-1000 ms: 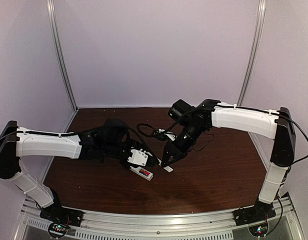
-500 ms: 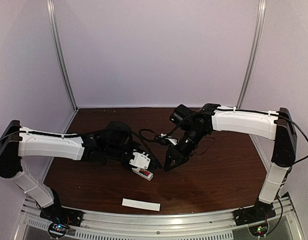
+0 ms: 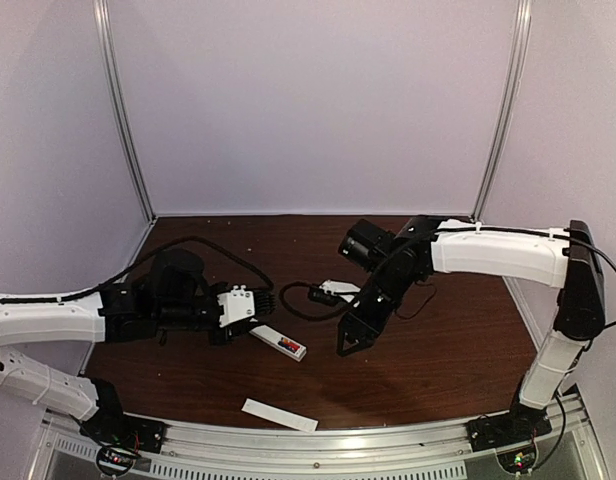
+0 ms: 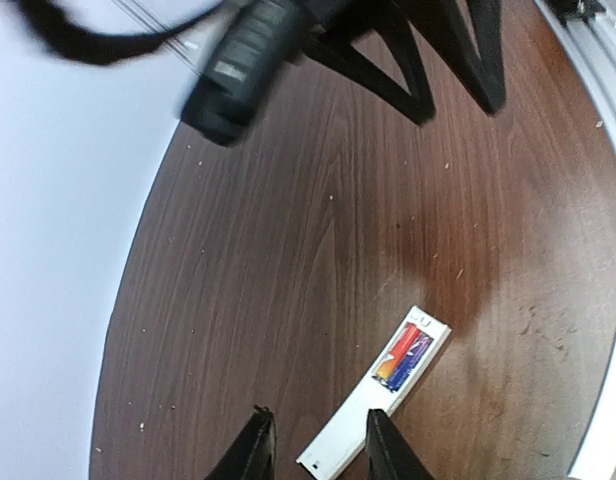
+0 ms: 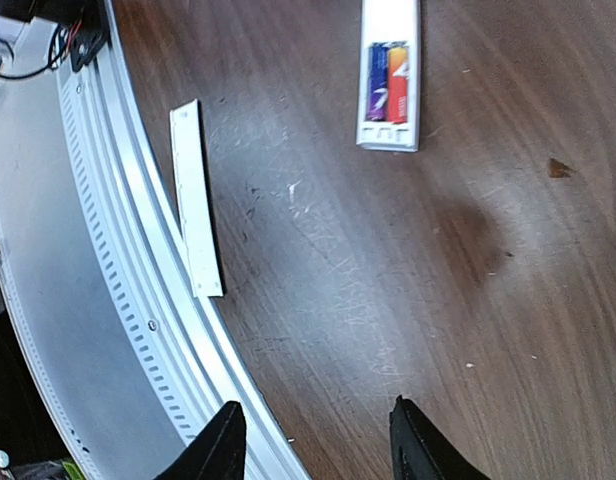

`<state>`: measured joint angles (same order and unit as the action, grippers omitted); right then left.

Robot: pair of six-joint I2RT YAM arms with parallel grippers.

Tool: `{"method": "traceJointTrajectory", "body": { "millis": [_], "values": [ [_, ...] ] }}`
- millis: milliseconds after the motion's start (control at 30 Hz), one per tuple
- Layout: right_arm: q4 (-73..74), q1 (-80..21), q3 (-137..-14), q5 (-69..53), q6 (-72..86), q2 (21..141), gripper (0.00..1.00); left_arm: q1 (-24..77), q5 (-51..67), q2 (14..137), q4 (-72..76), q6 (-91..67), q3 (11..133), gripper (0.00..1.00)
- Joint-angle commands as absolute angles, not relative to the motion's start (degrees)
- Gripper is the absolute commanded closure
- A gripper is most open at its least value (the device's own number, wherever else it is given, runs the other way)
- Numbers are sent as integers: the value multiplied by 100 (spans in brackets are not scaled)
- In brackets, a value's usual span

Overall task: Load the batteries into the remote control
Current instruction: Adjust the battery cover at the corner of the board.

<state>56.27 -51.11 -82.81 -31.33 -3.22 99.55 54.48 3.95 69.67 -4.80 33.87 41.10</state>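
The white remote control (image 3: 280, 343) lies flat on the brown table with its slot facing up. The two batteries, one red-orange (image 4: 400, 352) and one blue-purple (image 4: 418, 358), lie side by side in the slot at its far end. They also show in the right wrist view, the blue-purple one (image 5: 376, 82) and the red-orange one (image 5: 398, 85), in the remote control (image 5: 392, 25). My left gripper (image 3: 260, 310) is open and empty, with its fingers (image 4: 256, 440) well above the table. My right gripper (image 3: 346, 346) is open and empty above bare table, right of the remote.
The thin flat white cover strip (image 3: 279, 414) lies loose by the front metal rail (image 3: 318, 440) and also shows in the right wrist view (image 5: 196, 210). Black cables and a small white part (image 3: 333, 290) hang below the right arm, behind the remote.
My left arm has pulled back to the left and no longer covers the remote. The white strip that was at my right gripper's tip now lies by the front rail. My right gripper has drifted slightly right.
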Motion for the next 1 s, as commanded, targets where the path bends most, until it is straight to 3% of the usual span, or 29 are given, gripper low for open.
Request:
{"method": "traceJointTrajectory", "body": {
  "millis": [0,133,267,500,700,967],
  "values": [
    [5162,-5588,-7778,-2995,-178,9952,49,5438,1021,5992,-684,1810,3495,70],
    [4369,-5684,-7299,-3234,580,9906,51,5548,1058,5605,-523,1206,3031,81],
    [3208,-5885,-6815,-3820,1666,9757,51,5589,1148,5974,-282,129,3103,100],
    [1739,-6132,-6039,-4363,2716,9850,50,6229,231,5707,1056,-2317,2286,100],
    [1107,-6328,-5626,-4323,3059,9984,50,7335,-1150,5969,857,-3313,2096,100],
    [317,-6489,-4961,-3996,3803,10054,50,8074,-1753,6613,1210,-4240,1678,100]
  ]
}}
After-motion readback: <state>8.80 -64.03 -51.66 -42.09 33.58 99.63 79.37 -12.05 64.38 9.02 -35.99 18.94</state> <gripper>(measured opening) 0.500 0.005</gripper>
